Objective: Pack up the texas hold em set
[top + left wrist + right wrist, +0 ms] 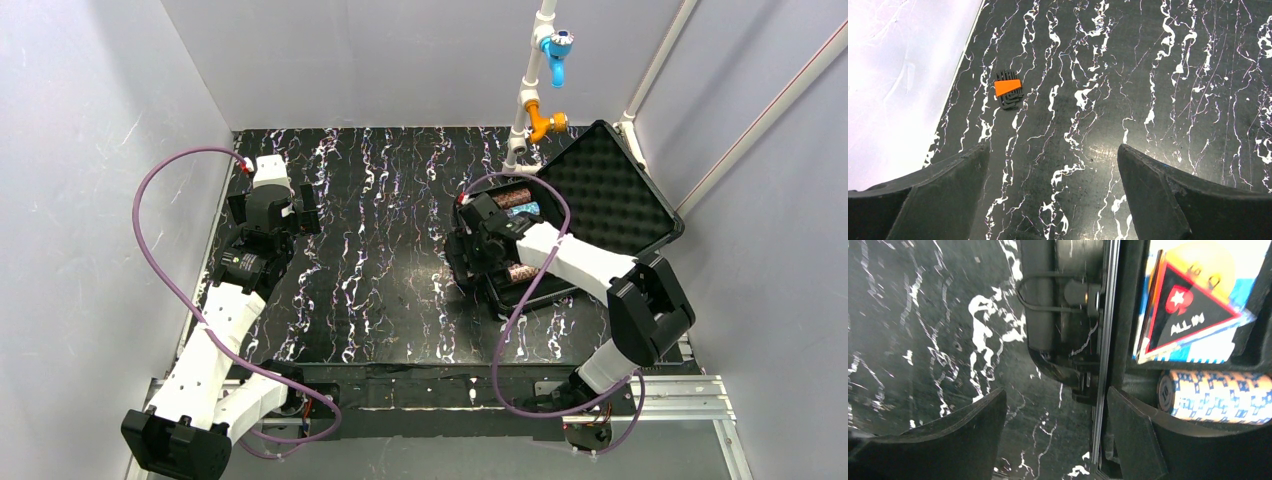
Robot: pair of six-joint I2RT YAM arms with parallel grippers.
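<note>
The black case [500, 295] lies open at the right, its foam-lined lid [615, 190] tilted back. Brown chip rolls [512, 197] and a blue deck [527, 210] lie inside. The right wrist view shows a black triangular "ALL IN" marker [1193, 320] on an orange disc [1203, 265], a chip roll [1218, 395] and the case's latch [1058, 305]. My right gripper [462, 262] is open and empty, straddling the case's left rim [1100, 390]. My left gripper [305, 212] is open and empty over the table. A small black-and-orange piece [1009, 89] lies ahead of it near the table's left edge.
A white pipe with blue and orange fittings [540, 90] stands behind the case. Grey walls enclose the black marbled table [380, 250] on three sides. Purple cables loop from both arms.
</note>
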